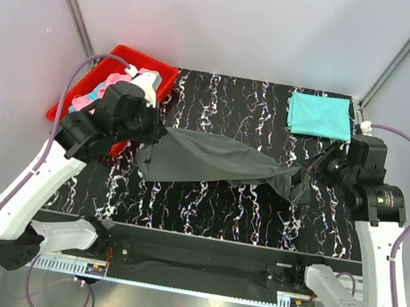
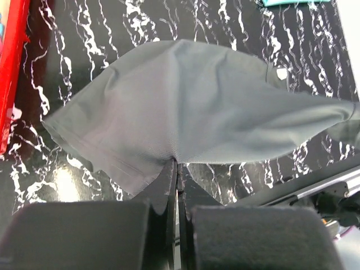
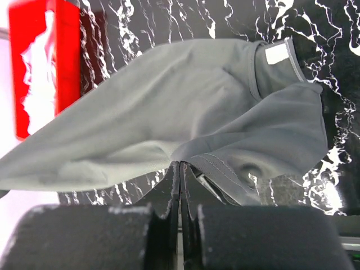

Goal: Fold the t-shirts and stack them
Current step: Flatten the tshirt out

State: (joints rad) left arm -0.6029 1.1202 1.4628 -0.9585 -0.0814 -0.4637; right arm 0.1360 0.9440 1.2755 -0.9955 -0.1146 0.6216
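While stretched in the air beside the red bin (image 1: 138, 59), held at both ends: dark grey t-shirt (image 1: 219, 164), running from just next to the bin's near corner out over the black marbled table (image 1: 204, 208) toward the side farthest from the bin. Pinched at the bin end by the left gripper (image 2: 176, 165), fingers (image 2: 166, 185) pressed together on a hemmed edge of the cloth. Pinched at the far end by the right gripper (image 3: 179, 165), fingers (image 3: 170, 188) likewise pressed tight on a stitched hem, with the collar and white neck label (image 3: 275, 54) showing beyond. Wider and looser toward the bin, narrowing to a bunched twist away from it. Cannot tell whether the lowest fold touches the table. Folded flat at the table's back edge, at the corner well apart from the bin: teal t-shirt (image 1: 320, 116), not touching the grey one. Inside the bin: pink and light blue t-shirts (image 1: 87, 98) in a loose heap, partly hidden behind the left arm.
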